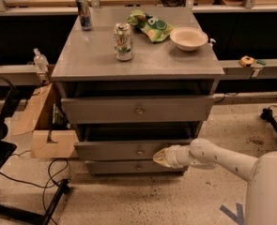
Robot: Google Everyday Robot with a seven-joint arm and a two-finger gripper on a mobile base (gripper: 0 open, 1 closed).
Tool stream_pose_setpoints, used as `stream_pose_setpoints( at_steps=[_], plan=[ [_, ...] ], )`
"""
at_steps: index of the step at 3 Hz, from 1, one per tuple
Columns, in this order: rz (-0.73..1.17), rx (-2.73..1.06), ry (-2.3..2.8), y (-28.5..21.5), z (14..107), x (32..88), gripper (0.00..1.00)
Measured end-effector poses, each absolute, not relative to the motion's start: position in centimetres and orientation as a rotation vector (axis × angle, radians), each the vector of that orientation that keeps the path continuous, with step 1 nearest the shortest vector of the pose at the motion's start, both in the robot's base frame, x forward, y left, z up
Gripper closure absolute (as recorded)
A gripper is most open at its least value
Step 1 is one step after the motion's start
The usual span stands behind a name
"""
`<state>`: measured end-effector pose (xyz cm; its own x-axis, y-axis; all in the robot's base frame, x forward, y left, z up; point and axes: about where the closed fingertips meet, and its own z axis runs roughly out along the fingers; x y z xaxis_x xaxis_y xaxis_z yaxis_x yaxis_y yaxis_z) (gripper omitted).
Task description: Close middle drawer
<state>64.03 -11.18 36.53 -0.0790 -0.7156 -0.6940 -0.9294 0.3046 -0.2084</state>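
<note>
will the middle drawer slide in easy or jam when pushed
The middle drawer looks rigid and flat-fronted, so it should probably slide rather than flex. The gripper sits at its front beside the knob, off-centre, so it might skew slightly. Contents are hidden, so weight is unclear.
</note>
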Motion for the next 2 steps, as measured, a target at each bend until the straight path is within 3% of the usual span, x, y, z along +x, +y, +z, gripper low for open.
stream_pose_setpoints(
  at_steps=[2],
  plan=[
    [0.369, -1.477, 1.824, -10.26, 36.63, 66.96, 1.0]
  ],
)
